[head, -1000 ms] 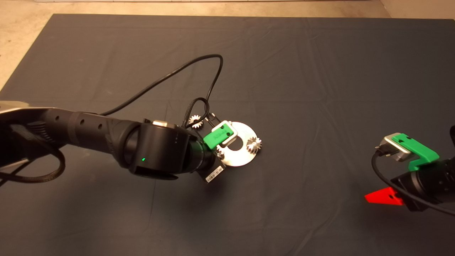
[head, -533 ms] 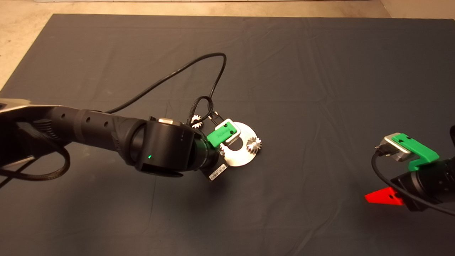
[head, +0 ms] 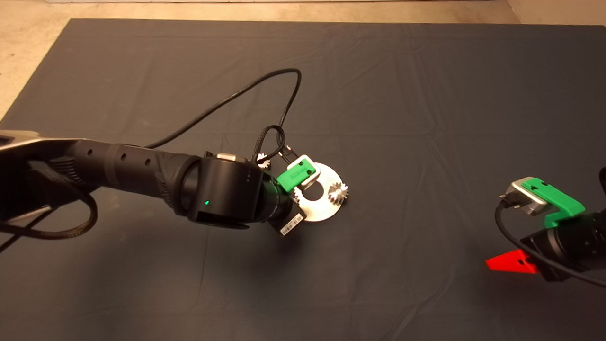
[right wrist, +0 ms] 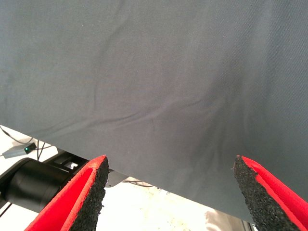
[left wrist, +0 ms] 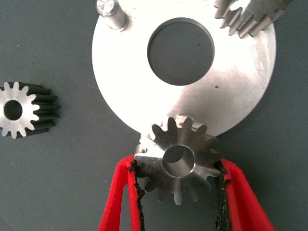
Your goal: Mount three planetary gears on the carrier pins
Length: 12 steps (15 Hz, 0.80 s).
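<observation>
From the head camera I see my left arm covering the disc's (head: 326, 208) left rim near the mat's (head: 426, 94) middle; only the left wrist view shows the left gripper (left wrist: 180, 185) clamped on a gear (left wrist: 179, 158) at that rim; a second gear (left wrist: 19, 109) lies on the mat beside it; a third (head: 339, 193) sits on the disc; one pin (left wrist: 111, 13) stands bare; the right gripper (right wrist: 171, 192) waits, fingers wide apart, at the mat's right edge.

We see one gear (left wrist: 178, 163) clamped over the disc (left wrist: 240, 86) rim, one seated, one (left wrist: 19, 109) on the mat; bare pin (left wrist: 111, 13) upright.
</observation>
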Tool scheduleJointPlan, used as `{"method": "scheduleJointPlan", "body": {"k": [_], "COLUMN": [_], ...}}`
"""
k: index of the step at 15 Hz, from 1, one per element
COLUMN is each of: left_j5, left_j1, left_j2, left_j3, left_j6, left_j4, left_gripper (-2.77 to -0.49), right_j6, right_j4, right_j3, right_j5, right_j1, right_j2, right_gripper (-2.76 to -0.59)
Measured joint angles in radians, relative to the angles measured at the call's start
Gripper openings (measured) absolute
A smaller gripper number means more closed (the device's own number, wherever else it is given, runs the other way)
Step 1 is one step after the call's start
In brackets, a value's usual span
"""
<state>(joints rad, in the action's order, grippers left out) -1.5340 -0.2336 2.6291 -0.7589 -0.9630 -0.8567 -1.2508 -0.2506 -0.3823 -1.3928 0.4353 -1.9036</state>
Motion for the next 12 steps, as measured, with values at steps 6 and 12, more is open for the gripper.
{"method": "scheduleJointPlan", "body": {"k": [6, 12], "left_j5": [0.0, 0.001], "left_j1": [0.0, 0.0], "left_j2": [0.001, 0.041], "left_j3": [-0.007, -0.009], "left_j6": [-0.002, -0.026], "left_j4": [0.0, 0.0], "left_gripper": [-2.66, -2.66], "right_j6": [0.0, 0.0], "right_j4": [0.0, 0.0], "right_j3": [0.0, 0.0], "right_j5": [0.0, 0.001], "right_j1": [0.0, 0.0], "right_j2": [0.0, -0.005], "right_gripper": [-1.44, -1.44]}}
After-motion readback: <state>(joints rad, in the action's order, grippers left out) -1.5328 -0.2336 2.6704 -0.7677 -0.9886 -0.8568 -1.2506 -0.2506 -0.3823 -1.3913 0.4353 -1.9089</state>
